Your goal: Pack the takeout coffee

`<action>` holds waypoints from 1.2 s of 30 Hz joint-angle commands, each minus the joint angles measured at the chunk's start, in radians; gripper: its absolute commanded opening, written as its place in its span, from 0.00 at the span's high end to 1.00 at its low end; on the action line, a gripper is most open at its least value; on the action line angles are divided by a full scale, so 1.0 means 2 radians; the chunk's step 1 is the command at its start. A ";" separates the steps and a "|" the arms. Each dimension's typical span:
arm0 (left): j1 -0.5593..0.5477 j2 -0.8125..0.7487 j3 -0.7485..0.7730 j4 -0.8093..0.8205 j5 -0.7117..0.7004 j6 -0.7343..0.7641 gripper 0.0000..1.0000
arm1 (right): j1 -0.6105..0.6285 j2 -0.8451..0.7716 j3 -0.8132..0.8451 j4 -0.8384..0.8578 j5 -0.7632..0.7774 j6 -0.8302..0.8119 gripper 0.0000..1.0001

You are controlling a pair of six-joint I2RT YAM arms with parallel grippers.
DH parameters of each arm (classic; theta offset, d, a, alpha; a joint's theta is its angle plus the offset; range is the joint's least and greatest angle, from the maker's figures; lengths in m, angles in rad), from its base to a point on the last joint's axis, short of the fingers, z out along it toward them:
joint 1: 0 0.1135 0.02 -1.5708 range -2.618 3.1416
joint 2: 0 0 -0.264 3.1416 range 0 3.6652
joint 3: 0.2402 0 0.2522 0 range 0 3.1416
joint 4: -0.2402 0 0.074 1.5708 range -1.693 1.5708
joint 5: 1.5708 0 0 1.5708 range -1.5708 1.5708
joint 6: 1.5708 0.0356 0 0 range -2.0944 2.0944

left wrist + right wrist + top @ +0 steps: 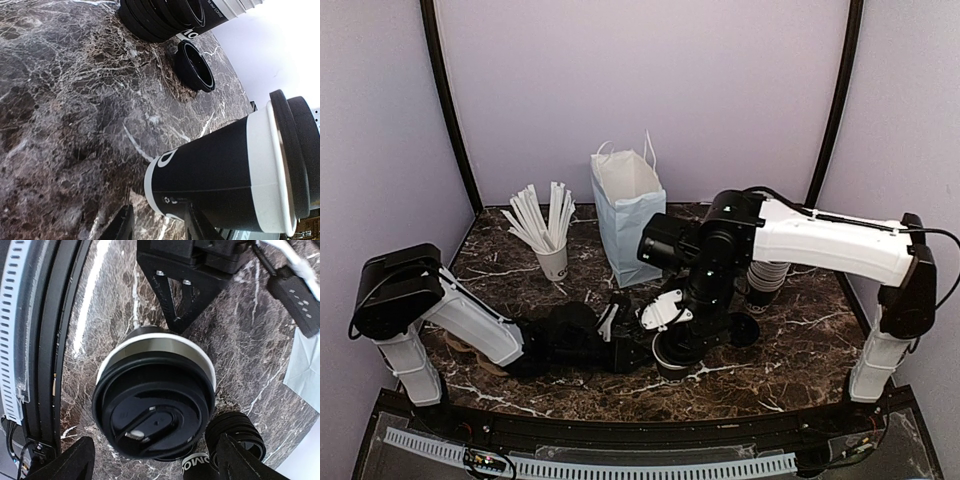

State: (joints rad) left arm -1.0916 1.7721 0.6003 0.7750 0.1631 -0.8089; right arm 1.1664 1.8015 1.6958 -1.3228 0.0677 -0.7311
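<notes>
I saw a cup stack point(767, 275) and loose lid point(195, 67) right of the paper bag point(625, 215). Before the bag stood the black-lidded takeout coffee point(152, 415), left gripper point(160, 227) part open beside it, right gripper point(157, 462) spread above.

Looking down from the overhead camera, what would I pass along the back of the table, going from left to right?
cup of white sticks → white paper bag → stack of cups, which is partly hidden
</notes>
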 commanded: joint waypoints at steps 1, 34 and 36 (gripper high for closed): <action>-0.003 -0.050 -0.019 -0.024 -0.015 0.001 0.65 | -0.029 -0.060 0.002 0.004 -0.043 0.009 0.15; -0.001 -0.111 0.051 -0.163 0.064 0.180 0.69 | -0.131 -0.202 -0.286 0.262 -0.173 0.034 0.52; -0.001 -0.103 0.054 -0.154 0.069 0.177 0.70 | -0.131 -0.200 -0.283 0.260 -0.178 0.032 0.53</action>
State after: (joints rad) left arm -1.0916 1.5425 0.6804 0.4286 0.2565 -0.4656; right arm 0.9066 1.3972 1.0893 -0.8204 -0.2451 -0.6537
